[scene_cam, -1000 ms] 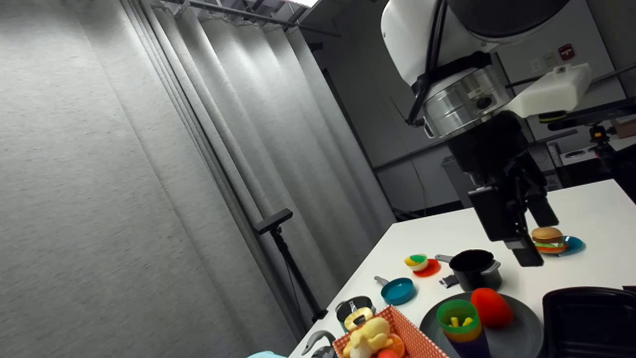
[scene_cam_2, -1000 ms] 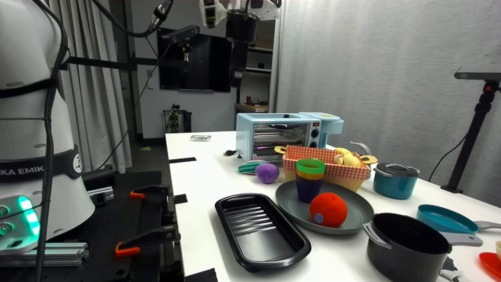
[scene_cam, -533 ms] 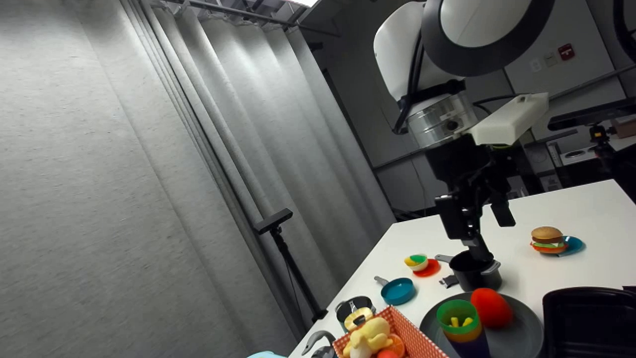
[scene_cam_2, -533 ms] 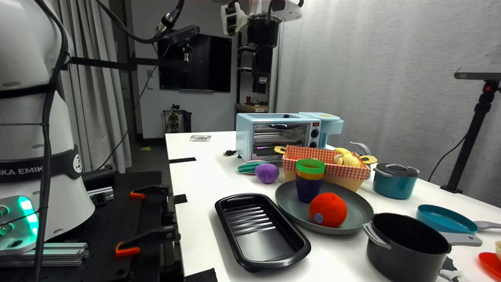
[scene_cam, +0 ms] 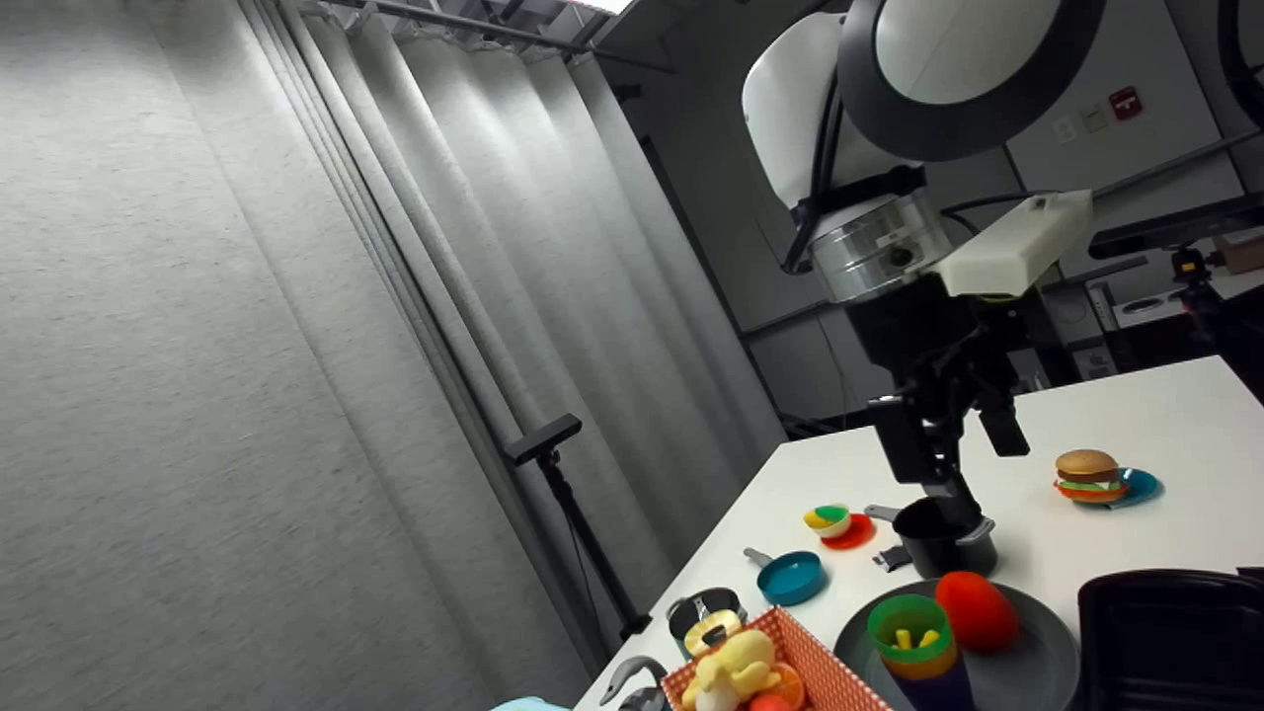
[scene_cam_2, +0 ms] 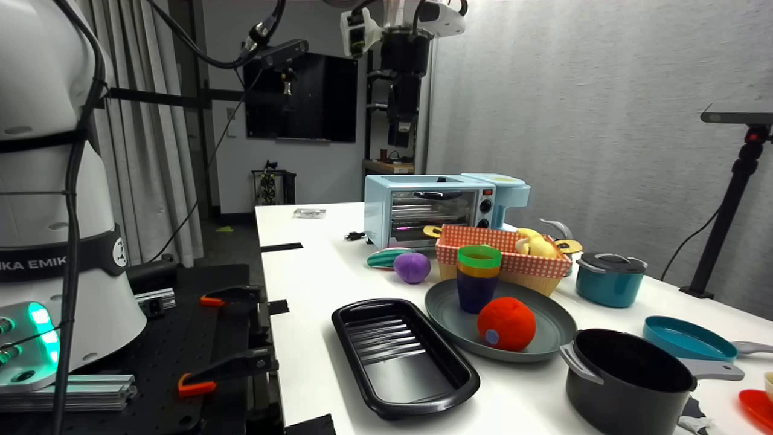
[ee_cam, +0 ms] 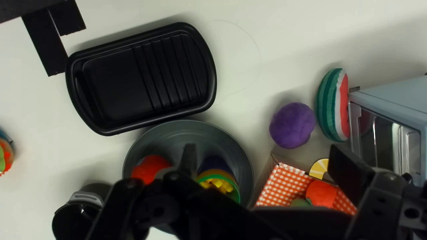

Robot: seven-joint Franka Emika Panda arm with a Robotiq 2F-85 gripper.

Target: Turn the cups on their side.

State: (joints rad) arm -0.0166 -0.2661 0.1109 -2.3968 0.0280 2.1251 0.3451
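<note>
A stack of nested cups, green and yellow over purple, stands upright on a grey plate, with yellow pieces inside the top one. The cups show in both exterior views (scene_cam: 926, 662) (scene_cam_2: 478, 281) and, partly covered by my finger, in the wrist view (ee_cam: 217, 171). The plate (scene_cam_2: 444, 311) also holds a red-orange ball (scene_cam_2: 506, 324) beside the cups. My gripper (scene_cam: 983, 474) is up in the air, well above the table, empty. In the wrist view its fingers (ee_cam: 262, 158) are wide apart, with the cups near the left finger.
A red-checked basket (scene_cam_2: 501, 260) stands beside the plate. A black tray (scene_cam_2: 401, 362) and a dark pot (scene_cam_2: 628, 383) are close to the plate. A purple ball (ee_cam: 292, 125), a watermelon slice (ee_cam: 332, 105) and a light-blue toaster oven (scene_cam_2: 377, 208) are beyond.
My gripper has moved sideways over the table and slightly lower since a second ago. Over the last half second it has barely moved. The cups have not moved.
</note>
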